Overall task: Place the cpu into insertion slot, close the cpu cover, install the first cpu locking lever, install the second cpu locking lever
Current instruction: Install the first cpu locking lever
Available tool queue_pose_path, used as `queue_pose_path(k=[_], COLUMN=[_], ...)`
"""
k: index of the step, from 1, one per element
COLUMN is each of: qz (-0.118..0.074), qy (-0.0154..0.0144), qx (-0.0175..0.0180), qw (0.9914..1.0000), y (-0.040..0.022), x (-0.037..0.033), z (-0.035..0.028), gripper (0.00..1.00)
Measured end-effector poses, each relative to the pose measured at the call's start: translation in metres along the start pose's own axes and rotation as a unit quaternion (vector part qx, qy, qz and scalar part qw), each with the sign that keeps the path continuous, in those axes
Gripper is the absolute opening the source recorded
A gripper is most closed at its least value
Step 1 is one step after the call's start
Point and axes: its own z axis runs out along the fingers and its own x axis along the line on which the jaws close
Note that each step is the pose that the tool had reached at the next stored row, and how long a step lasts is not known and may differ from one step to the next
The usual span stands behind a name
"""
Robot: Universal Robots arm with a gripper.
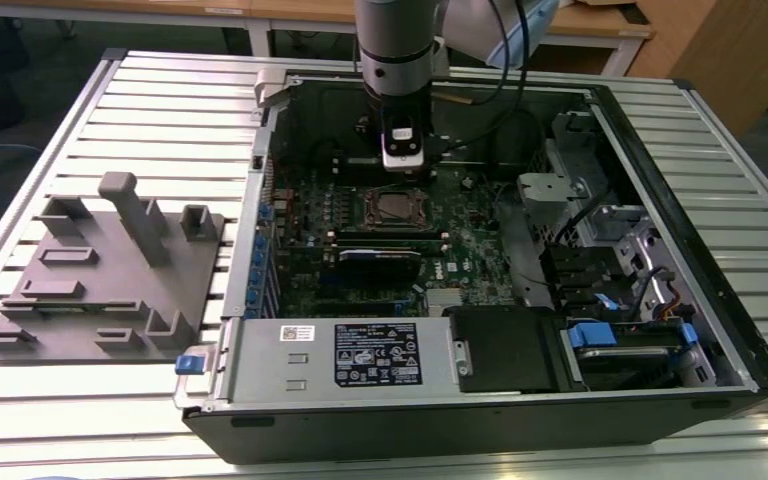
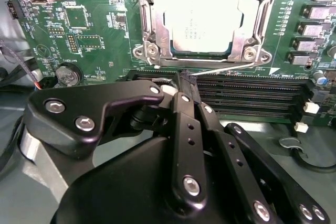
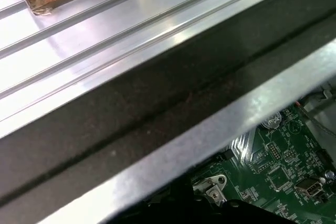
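Just short of the socket, the end effector (image 2: pixel 187 80) is hovering, fingers pressed together on nothing visible. The cpu (image 2: pixel 206 19) is sitting in the insertion slot (image 2: pixel 203 56) under the cpu cover (image 2: pixel 154 24), straight ahead of the fingertips. A thin locking lever (image 2: pixel 226 68) is running crosswise between them.

the arm (image 1: pixel 398 40) is cut off by the edge of the exterior view, and the insertion slot (image 1: pixel 395 205) there is too small to see inside. in the second wrist view the gripper (image 2: pixel 186 78) hides much of the green board (image 2: pixel 94 35), and the cpu cover (image 2: pixel 151 22) is cut by the edge. the thin wire (image 2: pixel 220 70) beside it may be a lever.
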Motion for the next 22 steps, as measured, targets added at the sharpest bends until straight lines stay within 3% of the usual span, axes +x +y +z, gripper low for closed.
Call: queue_pose_path(k=[2, 5, 6, 22], qz=[0.000, 0.002, 0.002, 0.003], qy=[0.0002, 0.0054, 0.0060, 0.0050], qx=[-0.0005, -0.0094, -0.0104, -0.0110], qw=[1.00000, 0.99994, 0.99993, 0.99992], y=[-0.0001, -0.0002, -0.0002, -0.0039], x=[0.0000, 0.0002, 0.0003, 0.0028], z=[-0.0001, -0.0001, -0.0001, 0.0041], gripper=[0.10, 0.10, 0.10, 0.10])
